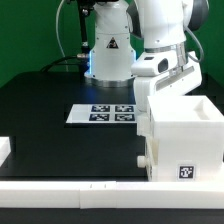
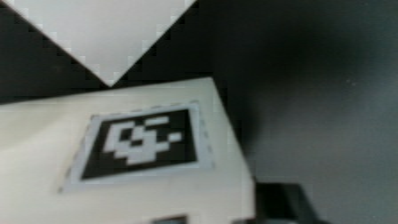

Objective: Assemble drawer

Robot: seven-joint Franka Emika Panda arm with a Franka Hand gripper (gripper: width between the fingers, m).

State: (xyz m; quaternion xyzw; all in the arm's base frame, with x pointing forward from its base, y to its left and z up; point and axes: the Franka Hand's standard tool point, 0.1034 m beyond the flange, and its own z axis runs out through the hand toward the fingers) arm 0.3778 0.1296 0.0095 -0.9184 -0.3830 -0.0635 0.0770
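Observation:
The drawer's large white cube-shaped case (image 1: 186,135) stands at the exterior view's right, with a tag (image 1: 187,171) on its front. A small knob (image 1: 143,158) sticks out low on its left side. My gripper (image 1: 166,84) is down low beside the case, and its fingertips are hidden behind white parts. In the wrist view a white tagged face (image 2: 146,140) fills the lower left, very close and blurred. One dark finger (image 2: 285,205) shows beside its edge. I cannot tell if the jaws grip anything.
The marker board (image 1: 108,113) lies flat on the black table left of the case. A long low white rail (image 1: 70,186) runs along the front edge, and another rail piece (image 1: 5,150) sits at the left. The robot base (image 1: 108,50) stands behind.

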